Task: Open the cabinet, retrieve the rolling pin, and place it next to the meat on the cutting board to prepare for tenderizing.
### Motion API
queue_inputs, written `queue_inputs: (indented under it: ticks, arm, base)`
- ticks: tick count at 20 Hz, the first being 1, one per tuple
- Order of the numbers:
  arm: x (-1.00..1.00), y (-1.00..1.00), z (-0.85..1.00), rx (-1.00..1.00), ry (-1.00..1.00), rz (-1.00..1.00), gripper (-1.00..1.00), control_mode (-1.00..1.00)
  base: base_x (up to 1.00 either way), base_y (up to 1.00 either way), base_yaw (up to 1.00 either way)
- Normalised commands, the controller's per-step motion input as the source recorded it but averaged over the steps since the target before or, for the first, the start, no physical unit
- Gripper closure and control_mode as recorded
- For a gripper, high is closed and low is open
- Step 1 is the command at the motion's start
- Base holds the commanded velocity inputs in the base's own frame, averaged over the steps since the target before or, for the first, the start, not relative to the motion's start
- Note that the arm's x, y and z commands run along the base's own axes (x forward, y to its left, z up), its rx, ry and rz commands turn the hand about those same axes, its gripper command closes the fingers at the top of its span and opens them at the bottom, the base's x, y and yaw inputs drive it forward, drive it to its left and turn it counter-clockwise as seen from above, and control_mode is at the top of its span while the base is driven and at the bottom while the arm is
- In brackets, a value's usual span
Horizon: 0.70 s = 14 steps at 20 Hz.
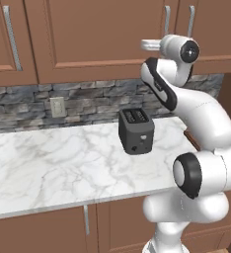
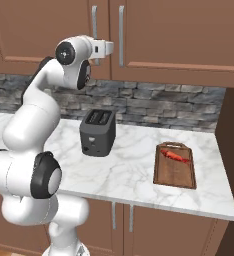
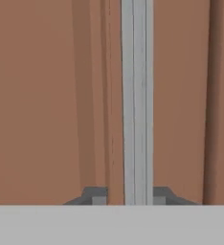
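Observation:
The cabinet (image 1: pixel 97 34) (image 2: pixel 34 25) is a wide brown wall door, and it stands closed. Its long vertical silver handle (image 3: pixel 138 95) (image 2: pixel 94 20) (image 1: pixel 167 20) runs up the hand view. My gripper (image 3: pixel 129 195) (image 1: pixel 151 44) (image 2: pixel 103 47) is raised to that bar. One dark fingertip (image 3: pixel 95 195) sits close on each side of it, so the jaws are open around the handle. On the counter to the right lies the cutting board (image 2: pixel 175 175), with the red strip of meat (image 2: pixel 176 156) at its far end. The rolling pin is out of view.
A dark grey toaster (image 1: pixel 135 129) (image 2: pixel 97 131) stands on the marble counter (image 1: pixel 53 168) below my hand. Another door with its own handle (image 2: pixel 121 30) adjoins the cabinet on the right. A stone backsplash (image 2: pixel 154 105) runs behind the counter.

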Motion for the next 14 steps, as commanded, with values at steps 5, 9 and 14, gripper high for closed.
queue_inputs:
  ticks: [5, 9, 14]
  arm:
    - [0.26, 0.0, 0.0, 0.0, 0.0, 0.01, 1.0, -1.0]
    - [0.31, 0.0, 0.0, 0.0, 0.01, 0.01, 1.0, -1.0]
    - [0.22, 0.0, 0.0, 0.0, 0.04, 0.0, 1.0, -1.0]
  base:
    - [0.0, 0.0, 0.0]
    - [0.0, 0.0, 0.0]
    - [0.0, 0.0, 0.0]
